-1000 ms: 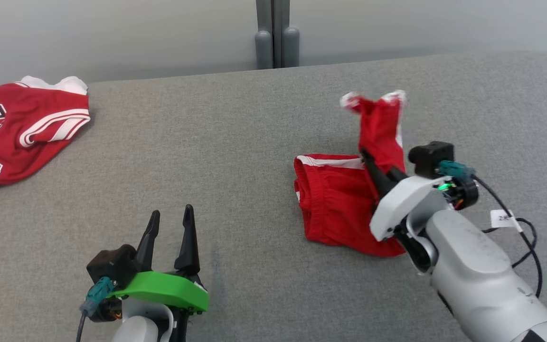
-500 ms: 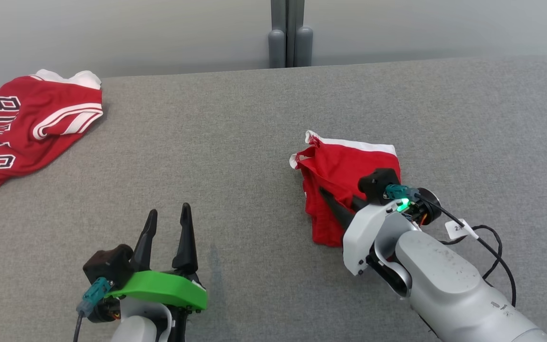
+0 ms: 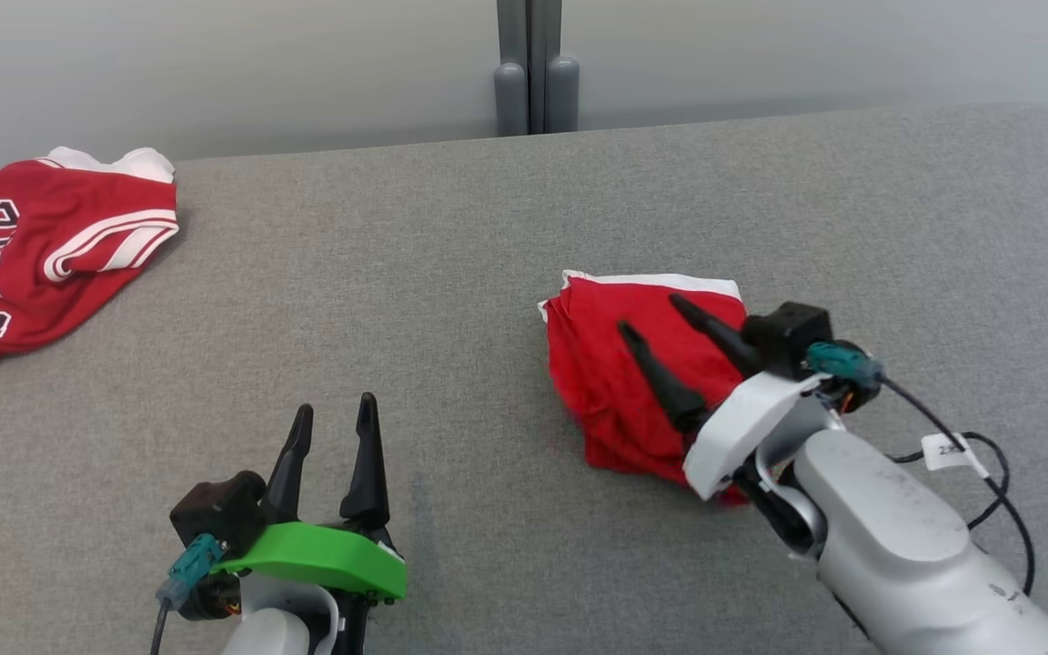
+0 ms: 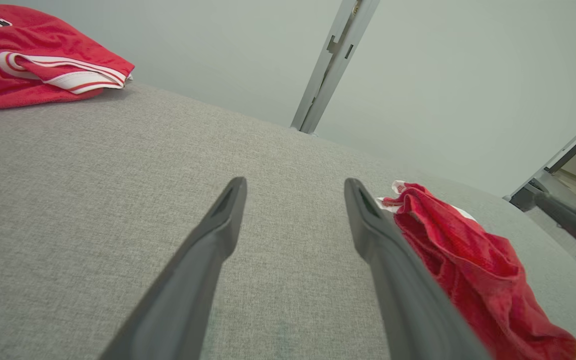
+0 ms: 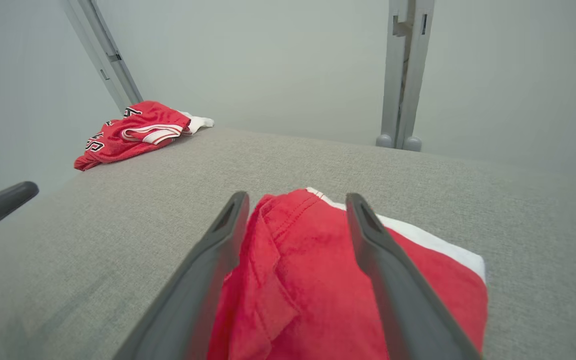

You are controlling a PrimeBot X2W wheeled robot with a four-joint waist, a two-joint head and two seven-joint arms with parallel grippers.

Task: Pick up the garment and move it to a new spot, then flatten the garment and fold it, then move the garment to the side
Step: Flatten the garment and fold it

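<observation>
The garment (image 3: 592,382) is a pair of red shorts with a white band, lying in a folded heap on the grey padded surface (image 3: 415,273), right of centre. My right gripper (image 3: 649,312) stands open just above it, both fingers spread over the red cloth and holding nothing. The right wrist view shows the garment (image 5: 308,280) between and under the open right gripper (image 5: 297,196). My left gripper (image 3: 335,404) is open and empty at the lower left, well apart from the shorts. In the left wrist view, the left gripper (image 4: 295,182) points over bare surface, the garment (image 4: 468,265) to its right.
A second red garment, a jersey with white trim and lettering (image 3: 42,246), lies at the far left edge of the surface. A grey post (image 3: 531,73) rises behind the back edge against a pale wall.
My right gripper was shut on the lifted end of the shorts; it laid that end over the rest and opened, letting go. The head camera shifted slightly. The left arm stayed put.
</observation>
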